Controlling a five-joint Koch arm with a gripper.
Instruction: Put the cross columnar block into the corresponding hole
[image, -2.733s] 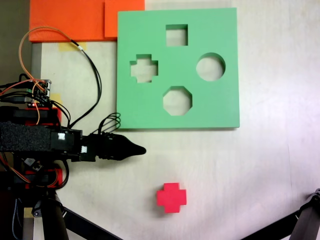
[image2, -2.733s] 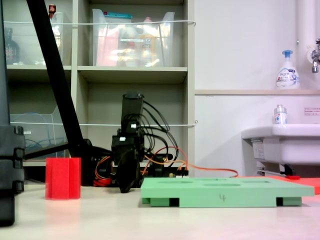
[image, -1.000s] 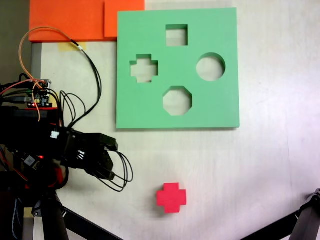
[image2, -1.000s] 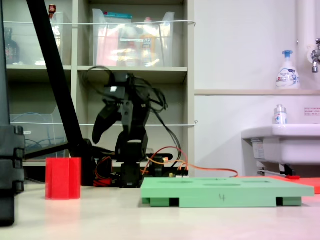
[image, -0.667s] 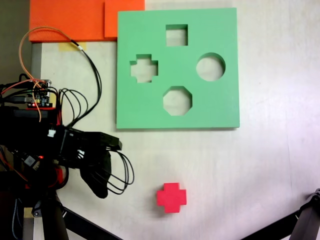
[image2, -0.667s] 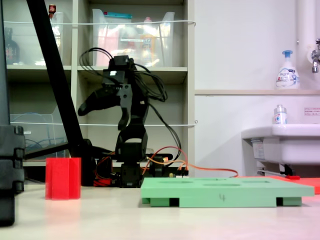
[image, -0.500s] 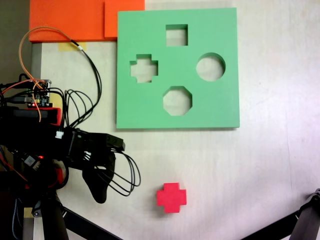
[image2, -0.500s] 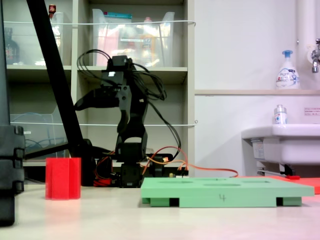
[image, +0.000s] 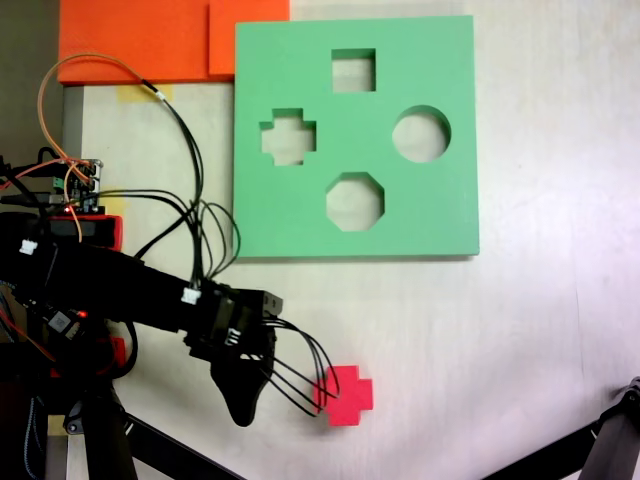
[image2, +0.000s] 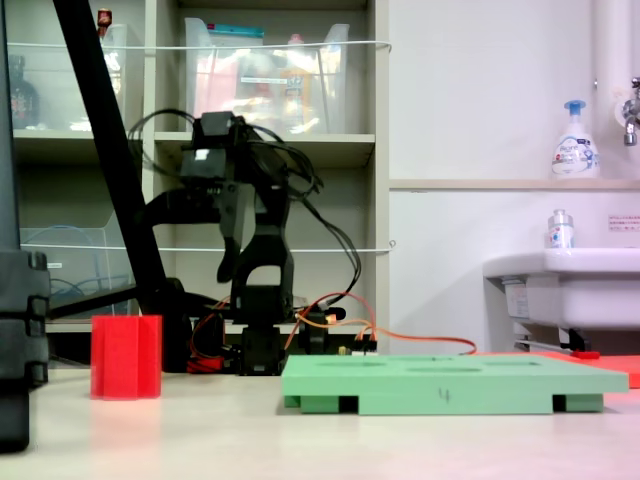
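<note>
The red cross columnar block (image: 346, 394) stands on the pale table near the front, well below the green foam board (image: 440, 200); from the side it is the upright red block (image2: 126, 356) at the left. The cross-shaped hole (image: 288, 137) is on the board's left side. My gripper (image: 240, 411) is a single dark tip pointing down the picture, just left of the block, with black wires crossing the block's left edge. In a fixed view from the side the gripper (image2: 163, 209) is held high above the table, pointing down. Its jaws are wide open.
Orange foam sheets (image: 140, 40) lie at the back left. The board also has square (image: 353, 70), round (image: 421, 134) and octagonal (image: 354, 201) cut-outs. The arm's base and controller board (image: 72, 185) sit at the left. Black tripod legs (image: 165, 450) cross the front corners.
The arm has lifted off the table, swung away from the board toward the red block and stretched out; the gripper tip now sits close beside the block. Block and board have not moved.
</note>
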